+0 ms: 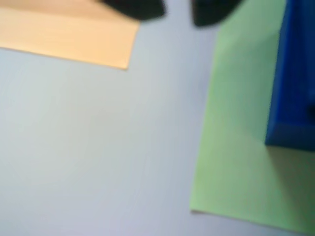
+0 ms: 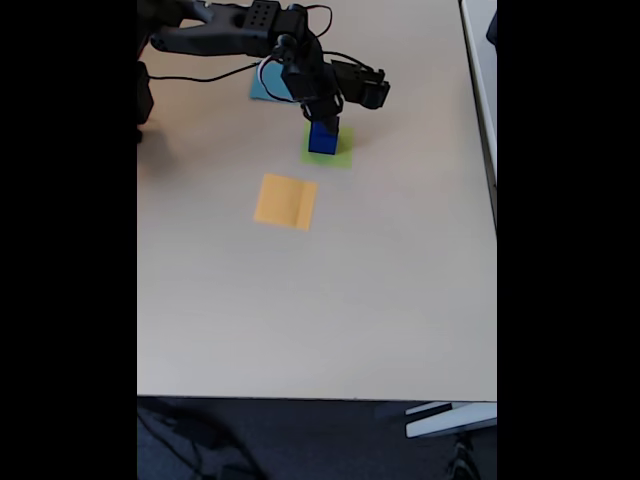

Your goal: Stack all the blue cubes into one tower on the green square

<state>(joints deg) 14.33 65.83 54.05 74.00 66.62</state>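
Note:
A dark-blue cube (image 2: 322,138) stands on the green square (image 2: 341,155) in the fixed view; I cannot tell whether more than one cube is stacked there. In the wrist view the blue cube (image 1: 294,73) fills the right edge, resting on the green square (image 1: 236,147). My gripper (image 2: 322,116) hangs just above the cube in the fixed view. Blurred at the top of the wrist view, the gripper (image 1: 177,12) shows two dark fingertips (image 1: 135,9) with a gap and only bare table between them, so it is open.
An orange-yellow square (image 2: 285,200) lies in front of the green one, also at the wrist view's top left as the orange-yellow square (image 1: 69,34). A light-blue square (image 2: 262,86) lies partly under the arm. The table edge (image 2: 300,397) runs along the bottom.

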